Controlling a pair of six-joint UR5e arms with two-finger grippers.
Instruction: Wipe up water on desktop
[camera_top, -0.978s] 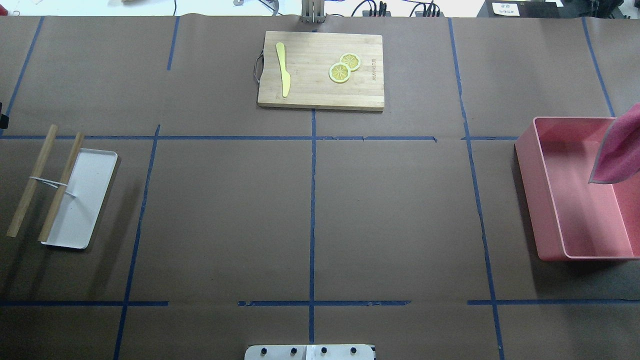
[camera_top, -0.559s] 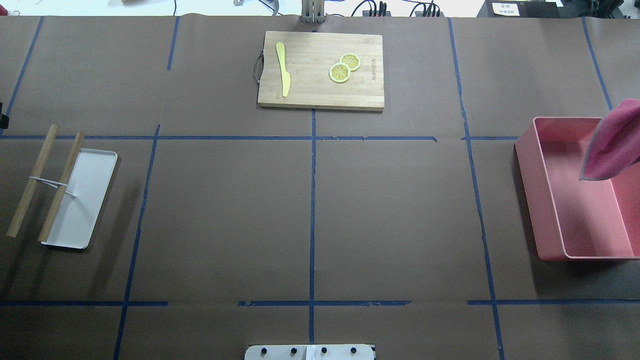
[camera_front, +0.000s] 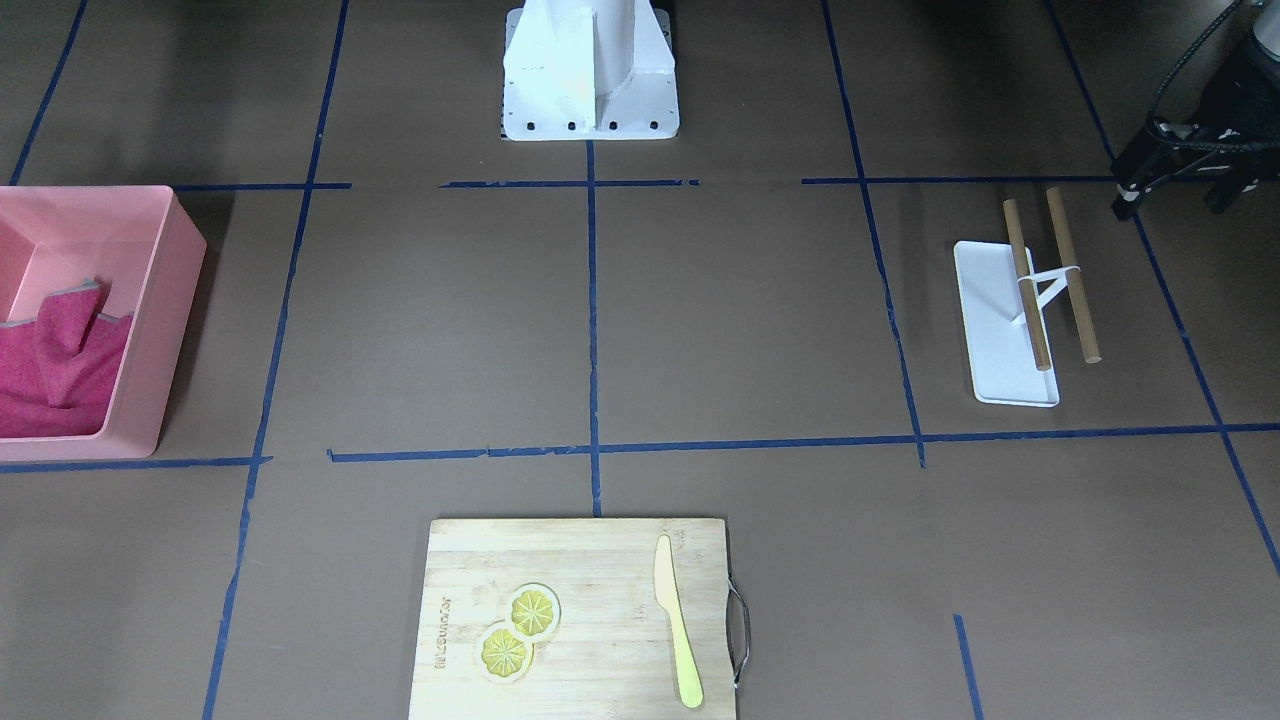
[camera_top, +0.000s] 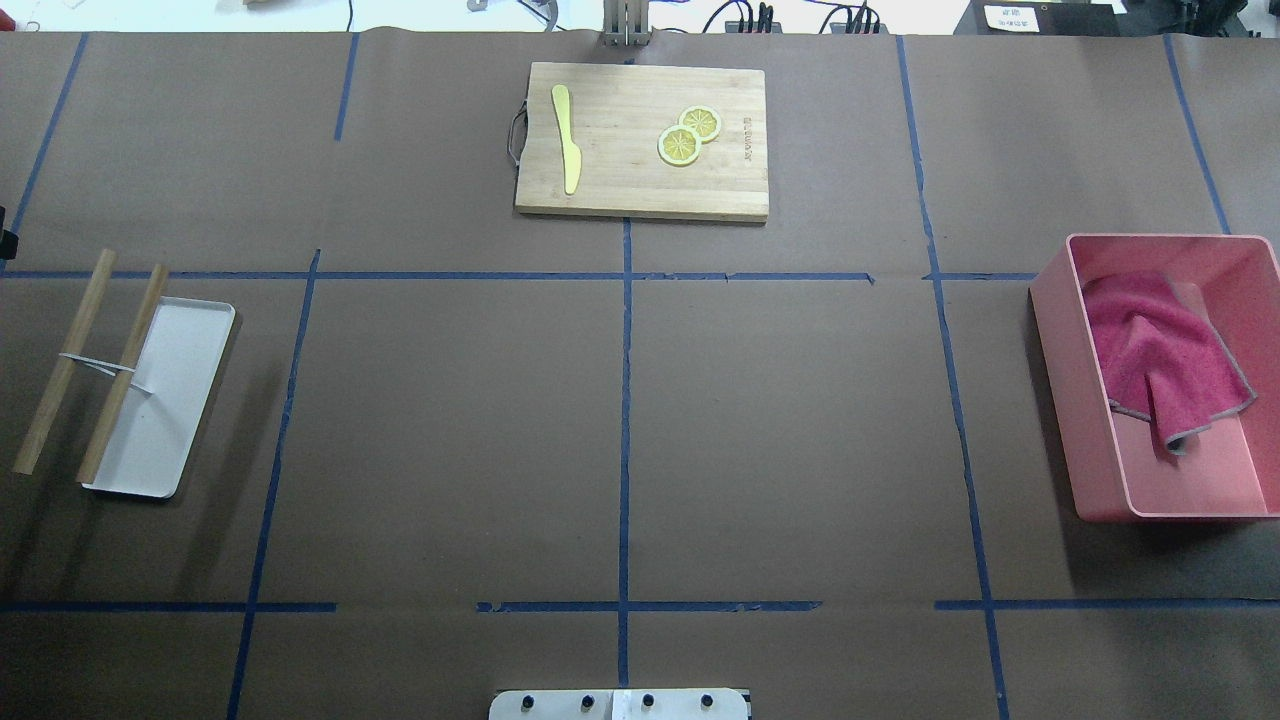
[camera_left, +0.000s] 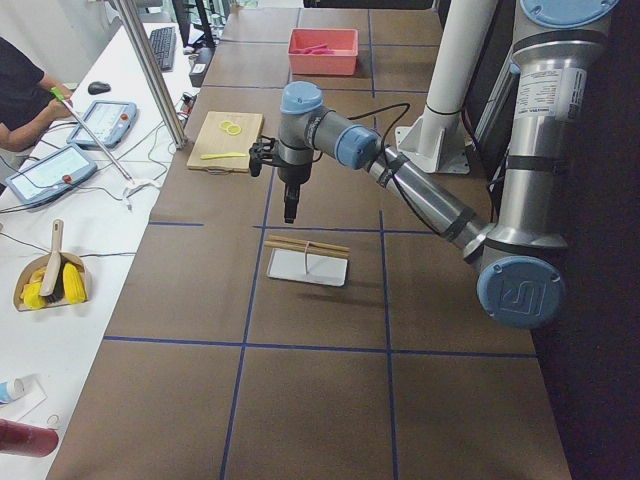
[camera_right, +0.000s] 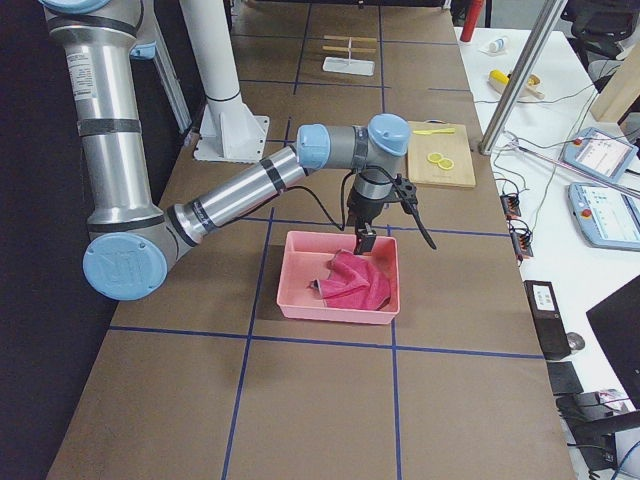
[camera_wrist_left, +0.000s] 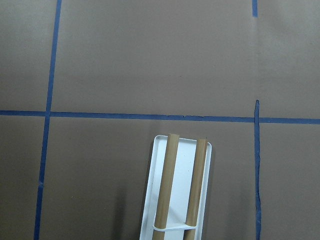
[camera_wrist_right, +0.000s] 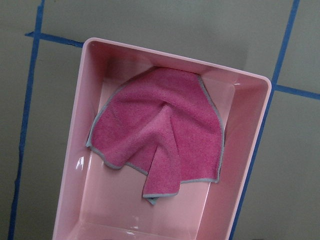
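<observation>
The desktop (camera_top: 450, 430) is dark brown with blue tape lines; I see no water on it. A pink cloth (camera_top: 1160, 355) lies crumpled inside a pink bin (camera_top: 1060, 400) at the right; the right wrist view shows the cloth (camera_wrist_right: 160, 130) loose in the bin (camera_wrist_right: 80, 150). My right gripper (camera_right: 362, 238) hovers just above the cloth, apart from it; it is open. My left gripper (camera_left: 290, 208) hangs above the white tray (camera_left: 305, 268), holding nothing; it is wide open.
A bamboo cutting board (camera_top: 640, 140) with a yellow knife (camera_top: 567, 140) and lemon slices (camera_top: 688, 135) lies at the far middle. A white tray (camera_top: 165, 400) with two wooden rods (camera_top: 65, 360) lies at the left. The robot base (camera_front: 590, 80) stands at the near edge.
The pink cloth hung in the air over the bin's right side; now it lies dropped inside the bin. Nothing else on the desktop has moved.
</observation>
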